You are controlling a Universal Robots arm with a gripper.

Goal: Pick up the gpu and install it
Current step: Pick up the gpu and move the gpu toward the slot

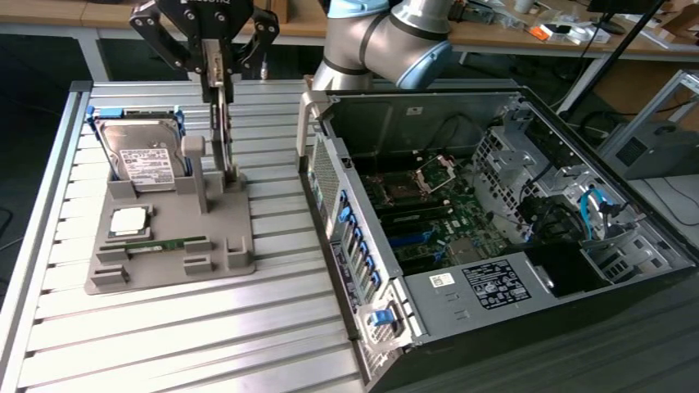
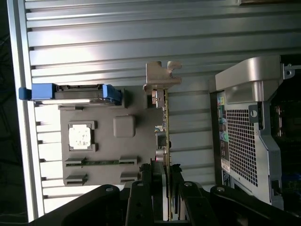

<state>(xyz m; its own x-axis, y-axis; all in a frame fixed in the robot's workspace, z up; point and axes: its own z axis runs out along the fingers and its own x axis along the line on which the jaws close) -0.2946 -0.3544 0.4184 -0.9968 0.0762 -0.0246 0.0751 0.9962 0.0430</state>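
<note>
The gpu is a thin dark card standing on edge in the grey holder on the slatted table. In the wrist view the gpu appears edge-on, with its silvery end bracket at the far end. My gripper comes down from above and is shut on the card's top edge, one black finger on each face. The wrist view shows the gripper clamping the card between both fingers. The card's lower edge still reaches the holder's upright supports.
In the same holder sit a hard drive in a blue caddy, a square processor and a green memory stick. The open computer case lies at the exterior view's right, its motherboard exposed. Bare slatted table lies in front.
</note>
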